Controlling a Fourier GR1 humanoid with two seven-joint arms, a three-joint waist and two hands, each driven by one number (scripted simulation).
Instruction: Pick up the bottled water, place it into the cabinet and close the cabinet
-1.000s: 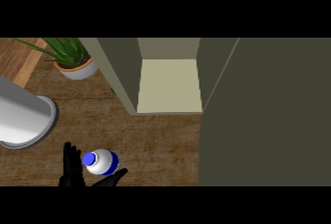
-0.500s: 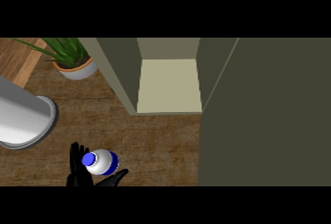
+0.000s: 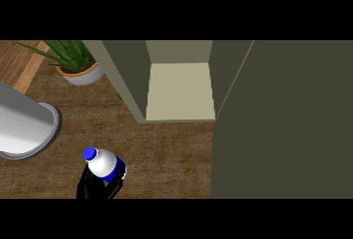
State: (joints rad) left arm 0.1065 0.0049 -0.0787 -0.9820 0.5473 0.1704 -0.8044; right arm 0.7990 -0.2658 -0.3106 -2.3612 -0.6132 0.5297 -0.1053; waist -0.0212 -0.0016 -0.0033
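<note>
Cabinet door: the broad, flat dark olive cabinet door (image 3: 286, 121) fills the right side of the head view; it stands open and runs out of view at the top, right and bottom, so its full extent is unseen
Cabinet: the olive-walled cabinet with a pale cream floor (image 3: 179, 88) sits at upper centre, its open compartment showing; the top is cut off and the back of the compartment is in shade
Counter: the brown wood-grain counter top (image 3: 169, 158) shows below and left of the cabinet, hidden to the right by the door
Grey vessel: a large, shiny grey round vessel (image 3: 24, 128) lies at the left edge, cut off there, so what it is cannot be made out
Plant: a green spiky plant in a small pale pot with an orange rim (image 3: 79, 70) stands at upper left, just beside the cabinet's left wall, leaves cut off at the top
Bottle: the white water bottle with blue cap and blue label (image 3: 103, 164) is at lower left, tilted, cap toward upper left, well apart from the cabinet and outside it
Left hand: the black left hand (image 3: 96, 186) comes up from the lower edge, its fingers curled round the bottle's lower part; palm and forearm are cut off below
Right hand: shows nowhere in this view
</note>
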